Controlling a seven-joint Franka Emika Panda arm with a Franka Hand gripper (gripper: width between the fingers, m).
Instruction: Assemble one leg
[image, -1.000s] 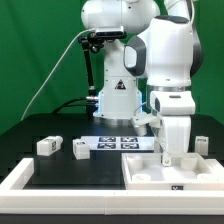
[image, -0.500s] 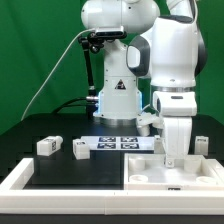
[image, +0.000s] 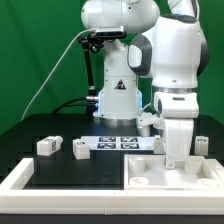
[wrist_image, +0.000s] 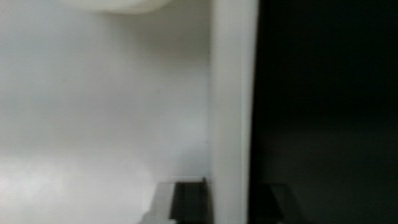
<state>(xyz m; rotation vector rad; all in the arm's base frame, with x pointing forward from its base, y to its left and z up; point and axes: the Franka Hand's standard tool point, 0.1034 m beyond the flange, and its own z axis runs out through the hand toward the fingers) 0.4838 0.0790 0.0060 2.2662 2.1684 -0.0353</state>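
Exterior view: gripper (image: 172, 159) is down at the white square part (image: 150, 171), on the exterior view's right of the black table (image: 60, 165). Its fingertips are too small to judge here, so grip cannot be confirmed. No leg is in hand. First leg (image: 45, 146) and second leg (image: 80, 148) lie on the table at the exterior view's left, well apart from the gripper. Third leg (image: 200, 143) sits near the gripper, at the exterior view's right. Marker board (image: 118, 143) lies between the second leg and the square part.

Wrist view: fingers (wrist_image: 189, 203) stand on either side of the square part's raised rim (wrist_image: 233, 120), one over the white surface, one over the dark table. Picture is blurred, so I cannot tell whether they clamp the rim or merely straddle it.

Risk, as judged: a hold on so thin a rim is shallow and off-centre, so the part may pivot or slip out if it is dragged. A swing towards the third leg could knock it over. A skewed part would throw off the later fitting of a leg.
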